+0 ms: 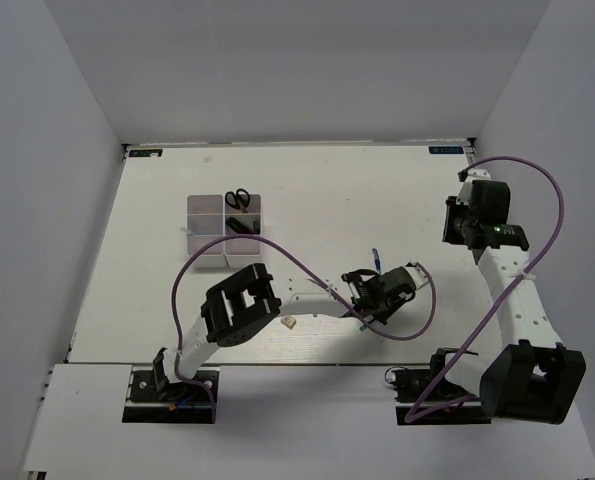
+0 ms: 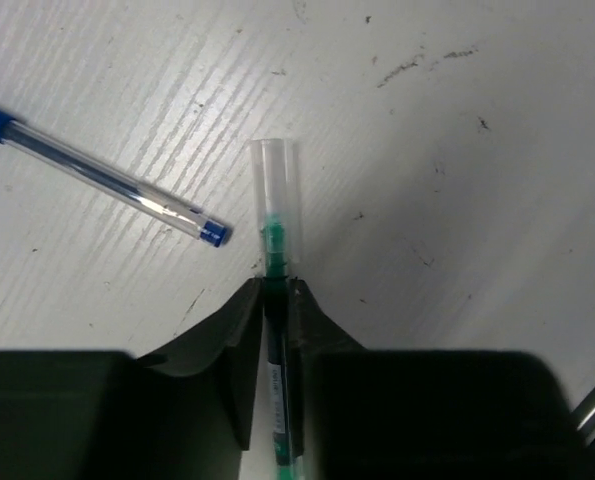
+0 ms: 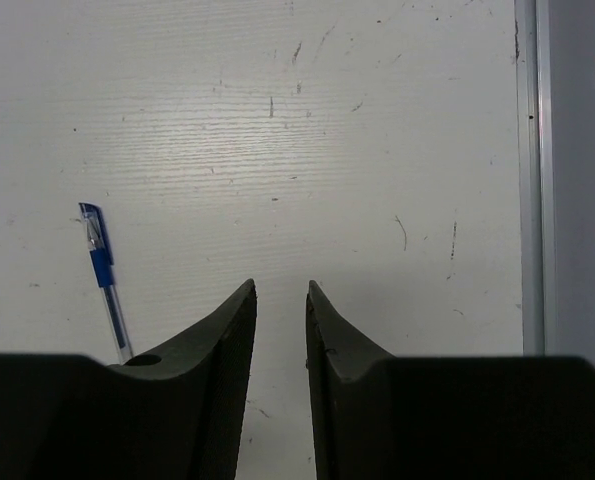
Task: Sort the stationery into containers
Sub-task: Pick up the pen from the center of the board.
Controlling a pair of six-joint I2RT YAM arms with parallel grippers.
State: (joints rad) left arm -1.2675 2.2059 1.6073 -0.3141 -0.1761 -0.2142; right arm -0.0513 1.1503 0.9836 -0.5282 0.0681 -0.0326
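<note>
I am looking at the white organiser tray (image 1: 207, 206) in the upper left of the overhead view. The black-handled scissors (image 1: 239, 197) are lying in its top right compartment. Something dark (image 1: 242, 222) is sitting in the compartment just below them, too small for me to name. The left arm's purple cable (image 1: 189, 260) is arching across the tray's lower edge and is covering part of the bottom compartments. Near the middle of that view the left gripper (image 2: 277, 285) is pinching the green pen (image 2: 275, 200) by its barrel, and the pen's clear end is sticking out past the fingertips toward the top of the wrist frame. A blue pen (image 2: 107, 180) is lying at a slant to the upper left of it, close but not touching. A small beige eraser (image 1: 289, 322) is resting just below the left forearm, low in the overhead frame. At the right side the right gripper (image 3: 280, 300) is hanging over the table (image 3: 377, 120) near its edge, jaws narrowly parted and gripping nothing. A capped blue pen (image 3: 102, 275) is showing at the left of that wrist frame, and I cannot tell whether it is the same pen.
</note>
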